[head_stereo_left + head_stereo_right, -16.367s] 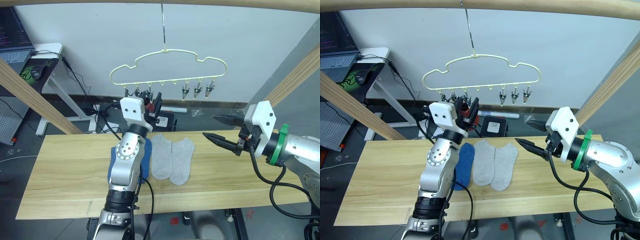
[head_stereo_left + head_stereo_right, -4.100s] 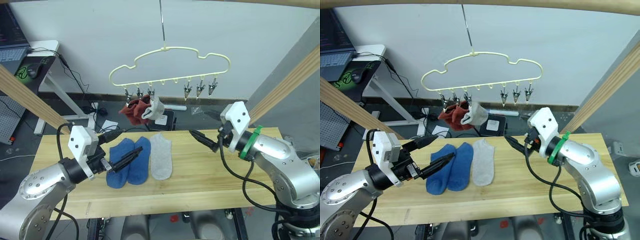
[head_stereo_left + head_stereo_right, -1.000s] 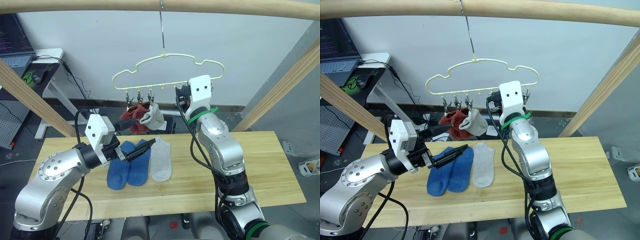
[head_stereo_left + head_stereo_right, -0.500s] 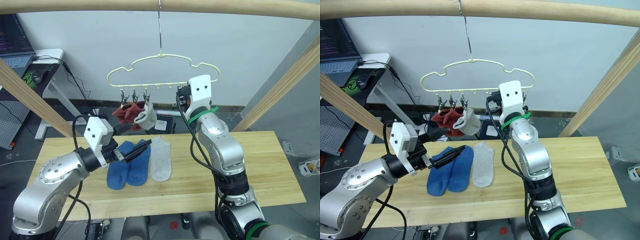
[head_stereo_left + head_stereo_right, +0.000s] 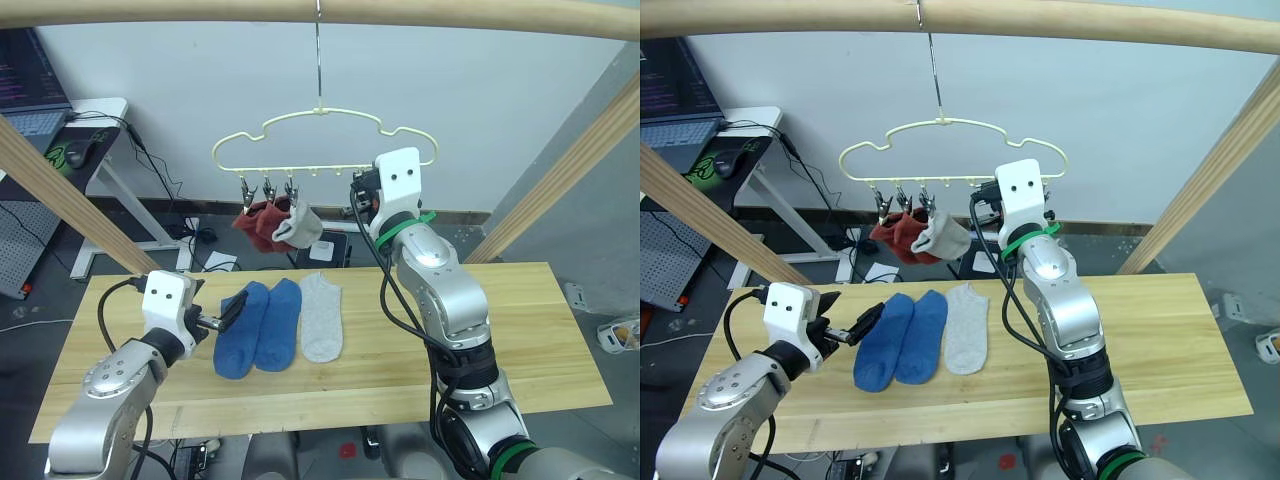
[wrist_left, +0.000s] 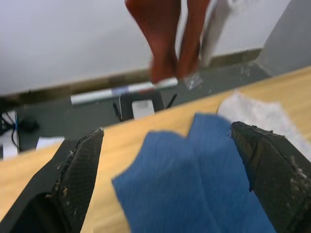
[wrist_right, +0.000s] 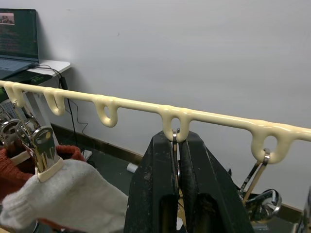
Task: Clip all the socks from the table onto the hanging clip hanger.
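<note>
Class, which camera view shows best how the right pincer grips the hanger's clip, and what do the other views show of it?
The right wrist view: the right pincer is shut on a silver clip under the clip hanger. In the eye views, the white wrist housing hides the grip; the clip hanger frame is visible.

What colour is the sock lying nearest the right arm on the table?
Light grey; the sock lies beside two blue ones, clearest in the left eye view.
</note>
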Controlling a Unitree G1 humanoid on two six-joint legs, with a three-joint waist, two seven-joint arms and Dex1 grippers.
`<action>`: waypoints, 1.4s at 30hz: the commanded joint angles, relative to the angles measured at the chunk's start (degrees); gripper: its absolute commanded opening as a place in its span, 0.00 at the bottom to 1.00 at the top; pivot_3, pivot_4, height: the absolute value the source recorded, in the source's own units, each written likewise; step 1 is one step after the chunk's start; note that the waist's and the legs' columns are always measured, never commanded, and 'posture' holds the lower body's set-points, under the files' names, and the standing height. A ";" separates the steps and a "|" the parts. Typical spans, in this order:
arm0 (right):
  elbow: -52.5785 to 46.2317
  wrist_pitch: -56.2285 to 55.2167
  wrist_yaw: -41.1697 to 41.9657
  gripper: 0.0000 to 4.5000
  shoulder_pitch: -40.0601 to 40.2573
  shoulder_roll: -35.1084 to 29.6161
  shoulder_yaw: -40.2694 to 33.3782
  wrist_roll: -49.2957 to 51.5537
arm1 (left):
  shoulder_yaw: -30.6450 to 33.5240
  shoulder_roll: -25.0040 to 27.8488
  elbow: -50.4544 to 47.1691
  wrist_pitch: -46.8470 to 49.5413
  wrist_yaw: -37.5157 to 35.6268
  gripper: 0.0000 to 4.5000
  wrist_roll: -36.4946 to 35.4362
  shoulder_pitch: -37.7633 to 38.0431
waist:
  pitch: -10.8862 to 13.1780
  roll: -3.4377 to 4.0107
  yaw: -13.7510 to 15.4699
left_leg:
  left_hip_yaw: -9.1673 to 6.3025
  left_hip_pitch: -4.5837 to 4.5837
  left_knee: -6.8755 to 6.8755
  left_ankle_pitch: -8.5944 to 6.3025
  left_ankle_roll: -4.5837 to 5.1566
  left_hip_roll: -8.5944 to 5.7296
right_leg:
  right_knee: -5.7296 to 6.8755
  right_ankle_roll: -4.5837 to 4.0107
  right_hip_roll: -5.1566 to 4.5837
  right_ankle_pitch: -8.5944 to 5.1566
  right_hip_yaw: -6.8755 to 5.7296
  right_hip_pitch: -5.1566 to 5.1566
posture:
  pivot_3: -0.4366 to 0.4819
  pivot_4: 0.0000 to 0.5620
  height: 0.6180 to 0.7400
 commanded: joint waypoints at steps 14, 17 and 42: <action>-6.81 3.65 1.83 0.00 -0.79 -0.79 1.25 1.08 | 0.82 -9.09 16.89 8.45 6.56 1.00 0.25 -9.94 | 0.16 0.09 -0.07 | -0.03 0.00 -0.03 0.00 0.02 0.00 | -0.07 0.01 0.01 -0.01 -0.04 0.01 | 0.35 0.55 0.96; -7.20 3.93 1.89 0.00 -0.65 -0.80 1.70 1.09 | 1.80 -9.88 19.98 9.50 6.72 1.00 -0.59 -12.18 | 0.21 0.13 -0.06 | -0.02 0.00 -0.04 0.00 0.02 -0.01 | -0.09 0.01 0.01 -0.01 -0.03 0.01 | 0.35 0.55 0.96; -7.34 4.35 0.94 0.00 -0.87 0.35 2.34 1.48 | 6.90 -9.95 19.52 14.48 5.02 0.00 -6.21 -13.61 | 0.34 0.25 -0.27 | -0.01 -0.03 -0.25 -0.02 0.03 0.04 | -0.47 0.02 -0.01 -0.01 -0.04 0.06 | 0.33 0.54 0.96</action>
